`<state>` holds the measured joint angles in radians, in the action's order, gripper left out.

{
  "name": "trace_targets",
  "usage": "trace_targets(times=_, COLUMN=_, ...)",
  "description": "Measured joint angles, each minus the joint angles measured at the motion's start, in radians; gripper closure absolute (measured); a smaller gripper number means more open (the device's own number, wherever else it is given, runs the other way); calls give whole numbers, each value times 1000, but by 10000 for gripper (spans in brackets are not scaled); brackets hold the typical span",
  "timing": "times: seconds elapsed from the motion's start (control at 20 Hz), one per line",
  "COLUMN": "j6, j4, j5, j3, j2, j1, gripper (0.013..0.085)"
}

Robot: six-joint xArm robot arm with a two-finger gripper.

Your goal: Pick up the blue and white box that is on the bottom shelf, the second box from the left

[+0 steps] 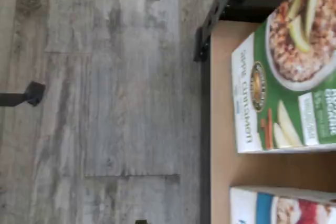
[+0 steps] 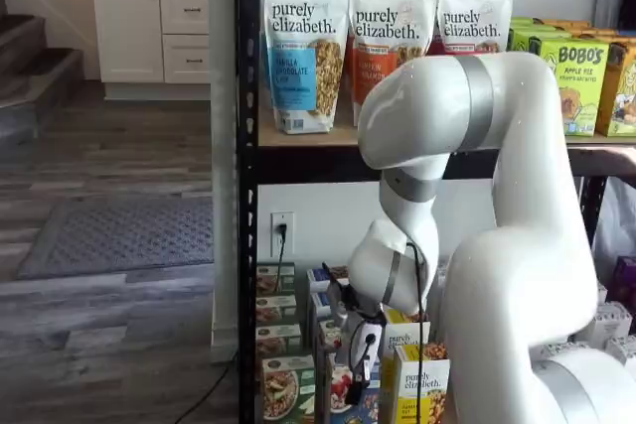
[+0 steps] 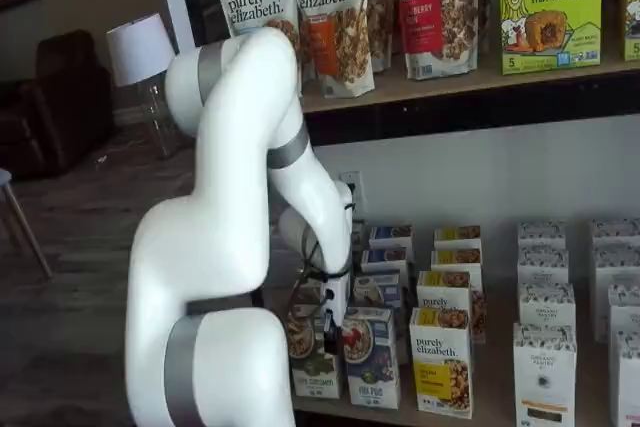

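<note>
One glossy, upright carton — the blue and white box [image 3: 371, 357] — stands below the jaws [image 3: 331, 319], whose state I cannot tell.

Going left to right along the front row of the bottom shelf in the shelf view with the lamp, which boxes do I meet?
Green-fronted box, partly behind the arm → blue and white box → yellow purely elizabeth box → white box.
</note>
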<state>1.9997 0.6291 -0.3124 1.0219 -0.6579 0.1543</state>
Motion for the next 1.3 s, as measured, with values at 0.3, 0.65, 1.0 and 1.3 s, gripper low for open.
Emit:
trace_targets(times=0.3, j6=17, j4=4, j5=-31, j3=73, j2=-42, j1=-23, gripper=130)
trace_targets(times=0.65, j6=42, j4=12, j5=-61, j3=144, j2=-74, j1=-51, gripper=130)
trace_targets(times=1.0, j6=20, j4=-30, j5=-72, j3=221, j2=-121, j1=-74, gripper=130)
trace_targets(times=1.3, j6=5, j4=-58, j5=-82, j3=291, j2=-172, j1=-88, gripper=130)
